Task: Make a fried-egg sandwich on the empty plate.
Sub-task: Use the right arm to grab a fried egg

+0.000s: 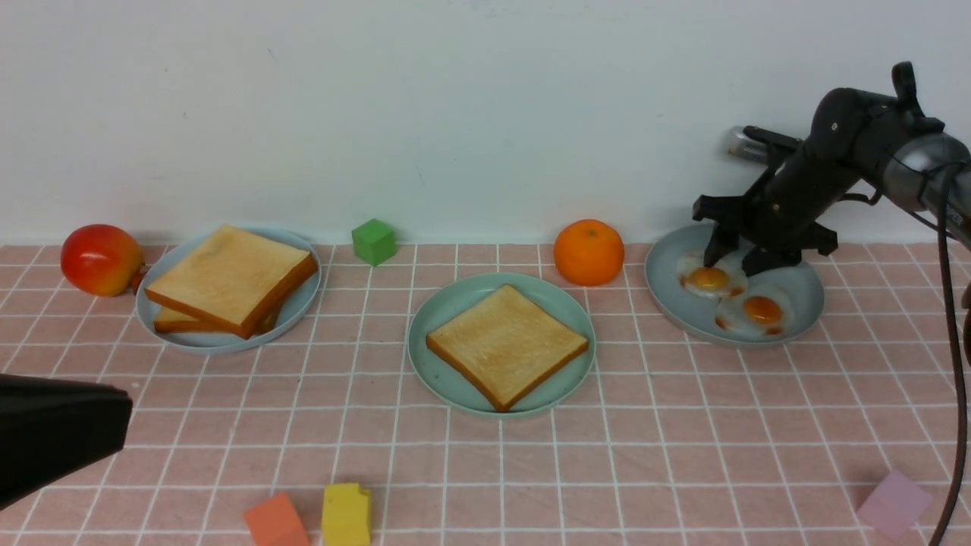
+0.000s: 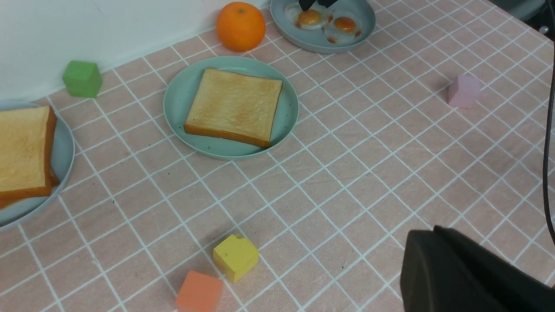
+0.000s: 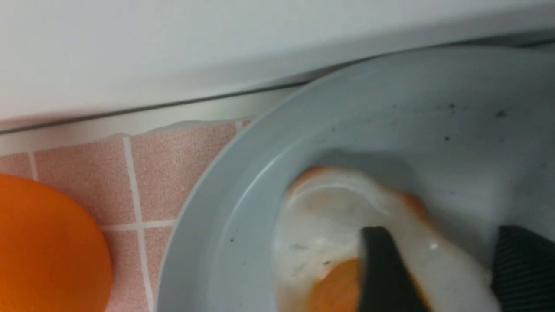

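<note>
Egg (image 1: 705, 279) on the grey plate (image 1: 806, 303), right of frame, lies directly under the right claw (image 1: 735, 266), jaws apart astride it; toast (image 1: 507, 343) waits on the mint plate (image 1: 438, 362) at centre. Left claw (image 1: 106, 421), closed, sits far off, lower left.

no legible text, labels, numbers anywhere

Smooth matt mint-green plate (image 1: 463, 299), glossy fried egg (image 1: 758, 311), grainy pink cloth (image 1: 683, 440).
</note>
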Motion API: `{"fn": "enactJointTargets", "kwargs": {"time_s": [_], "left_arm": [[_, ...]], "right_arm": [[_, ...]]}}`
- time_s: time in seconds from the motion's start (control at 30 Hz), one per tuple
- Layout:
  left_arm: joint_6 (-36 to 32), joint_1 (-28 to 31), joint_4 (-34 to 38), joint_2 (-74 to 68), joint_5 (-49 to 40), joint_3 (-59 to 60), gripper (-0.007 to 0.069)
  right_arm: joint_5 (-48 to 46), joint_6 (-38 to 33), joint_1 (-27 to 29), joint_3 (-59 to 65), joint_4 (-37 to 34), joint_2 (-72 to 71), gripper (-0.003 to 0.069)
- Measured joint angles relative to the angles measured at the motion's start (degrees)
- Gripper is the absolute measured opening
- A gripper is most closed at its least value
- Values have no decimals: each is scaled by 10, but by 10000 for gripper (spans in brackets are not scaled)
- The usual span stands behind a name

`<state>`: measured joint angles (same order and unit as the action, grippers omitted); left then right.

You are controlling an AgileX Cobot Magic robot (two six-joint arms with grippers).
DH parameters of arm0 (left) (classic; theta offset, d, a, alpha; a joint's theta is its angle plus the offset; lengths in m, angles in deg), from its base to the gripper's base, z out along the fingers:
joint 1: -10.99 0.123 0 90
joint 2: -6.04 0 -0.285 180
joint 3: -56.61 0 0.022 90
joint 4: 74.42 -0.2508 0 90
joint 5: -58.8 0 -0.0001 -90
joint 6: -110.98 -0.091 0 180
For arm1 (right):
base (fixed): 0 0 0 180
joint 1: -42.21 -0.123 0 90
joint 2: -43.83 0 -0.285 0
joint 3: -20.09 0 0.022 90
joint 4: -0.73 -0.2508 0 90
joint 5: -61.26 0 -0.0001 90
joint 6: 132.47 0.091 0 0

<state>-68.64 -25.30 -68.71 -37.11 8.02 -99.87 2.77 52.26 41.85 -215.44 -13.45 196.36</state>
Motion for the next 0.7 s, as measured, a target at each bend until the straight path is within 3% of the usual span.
{"fn": "enactJointTargets", "kwargs": {"time_s": [0.23,0.7], "left_arm": [[0,0,0,0,0,0,-13],[0,0,0,0,0,0,-13]], "right_arm": [[-5,-6,0,0,2,1,125],[-31,-55,-1,-1,5,-11,62]]}}
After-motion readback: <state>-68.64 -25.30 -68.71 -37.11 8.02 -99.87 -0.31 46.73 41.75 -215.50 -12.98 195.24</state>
